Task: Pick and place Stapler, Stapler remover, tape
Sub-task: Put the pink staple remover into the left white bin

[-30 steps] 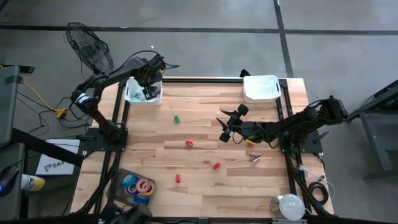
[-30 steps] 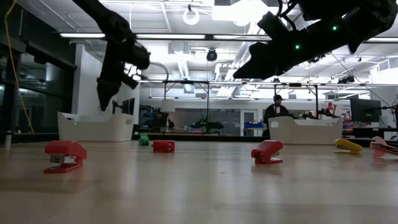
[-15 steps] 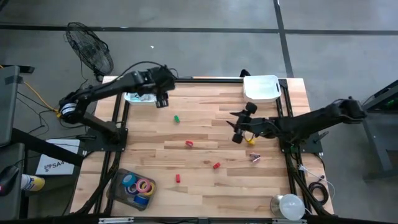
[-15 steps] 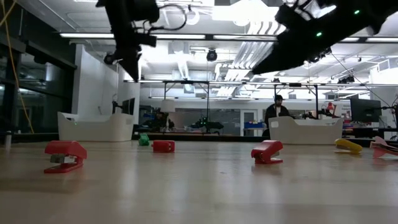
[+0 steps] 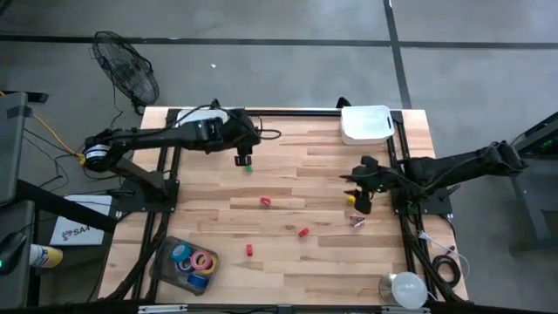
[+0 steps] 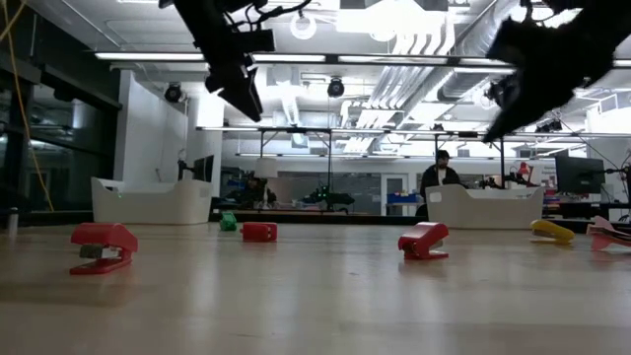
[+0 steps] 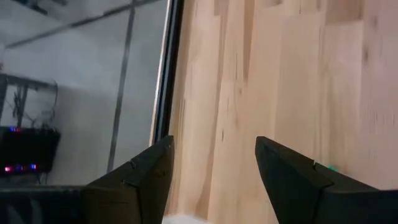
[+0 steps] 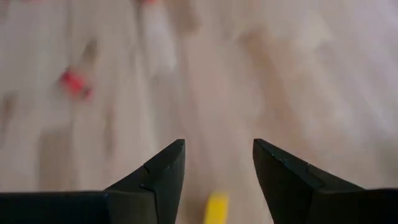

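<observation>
End effector (image 8: 216,163) open above yellow stapler (image 8: 216,208).

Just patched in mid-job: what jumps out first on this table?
Both arms hang over the table's far half: the left hand, open and empty, above a green stapler; the right hand, also open, above a yellow one. Bright tape rolls fill a clear tray at the near-left corner.

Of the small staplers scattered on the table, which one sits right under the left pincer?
The green stapler, alone near the table's far left side. The open left pincer hovers directly over it; the three red ones lie farther toward the middle and near edge.
</observation>
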You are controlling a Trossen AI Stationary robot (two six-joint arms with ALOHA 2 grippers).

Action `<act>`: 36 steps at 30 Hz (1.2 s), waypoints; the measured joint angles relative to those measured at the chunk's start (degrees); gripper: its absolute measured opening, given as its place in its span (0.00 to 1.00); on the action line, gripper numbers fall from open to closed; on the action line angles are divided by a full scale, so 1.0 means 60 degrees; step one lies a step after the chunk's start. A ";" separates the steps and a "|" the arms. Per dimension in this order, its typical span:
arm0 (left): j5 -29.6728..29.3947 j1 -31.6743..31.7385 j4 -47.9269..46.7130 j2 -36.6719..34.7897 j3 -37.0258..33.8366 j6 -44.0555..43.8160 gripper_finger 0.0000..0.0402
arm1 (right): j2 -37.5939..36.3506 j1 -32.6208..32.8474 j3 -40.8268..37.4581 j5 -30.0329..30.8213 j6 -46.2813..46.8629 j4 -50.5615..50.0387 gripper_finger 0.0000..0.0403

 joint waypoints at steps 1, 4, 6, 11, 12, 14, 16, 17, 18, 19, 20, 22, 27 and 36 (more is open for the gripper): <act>0.0000 -0.0077 0.0319 0.0000 -0.0179 0.0000 0.55 | 0.0017 -0.0004 0.0000 -0.0425 0.0158 -0.0334 0.45; 0.0172 -0.0327 0.1027 0.0000 -0.0700 -0.0040 0.55 | 0.0252 0.0003 0.0000 -0.1627 0.0701 -0.1368 0.45; 0.0299 -0.0509 0.1395 0.0000 -0.0949 -0.0107 0.55 | 0.0504 0.0020 -0.0007 -0.2115 0.1038 -0.1703 0.45; 0.0324 -0.0917 0.2182 0.0000 -0.1334 -0.0184 0.55 | 0.1184 0.0208 0.0000 -0.2848 0.0955 -0.1506 0.45; 0.0316 -0.1000 0.2333 0.0000 -0.1341 -0.0182 0.55 | 0.1326 0.0214 0.0000 -0.2902 0.0996 -0.1542 0.45; 0.0306 -0.1169 0.2598 0.0000 -0.1348 -0.0179 0.55 | 0.1633 0.0276 0.0000 -0.3167 0.1150 -0.1567 0.45; 0.0295 -0.1358 0.2778 0.0000 -0.1355 -0.0027 0.55 | 0.1995 0.0432 0.0000 -0.3606 0.1166 -0.1560 0.45; 0.0264 -0.1448 0.2801 0.0000 -0.1355 0.0033 0.55 | 0.2185 0.0534 0.0000 -0.3830 0.1166 -0.1540 0.45; 0.0212 -0.1541 0.2796 0.0000 -0.1355 0.0046 0.55 | 0.2364 0.0637 0.0000 -0.4040 0.1166 -0.1537 0.45; 0.0158 -0.1618 0.2796 0.0000 -0.1355 0.0082 0.55 | 0.2555 0.0745 0.0000 -0.4168 0.1166 -0.1549 0.45; 0.0103 -0.1675 0.2787 0.0000 -0.1355 0.0176 0.55 | 0.2729 0.0850 0.0000 -0.4255 0.1198 -0.1611 0.45; 0.0069 -0.1782 0.2736 0.0000 -0.1355 0.0321 0.55 | 0.3048 0.1041 0.0000 -0.4258 0.1323 -0.1906 0.45; 0.0030 -0.1827 0.2566 0.0000 -0.1359 0.0335 0.55 | 0.3596 0.1408 0.0000 -0.4039 0.1330 -0.2309 0.45; 0.0076 -0.1818 0.2550 0.0000 -0.1359 0.0353 0.55 | 0.3984 0.1931 0.0000 -0.3826 0.0978 -0.2238 0.45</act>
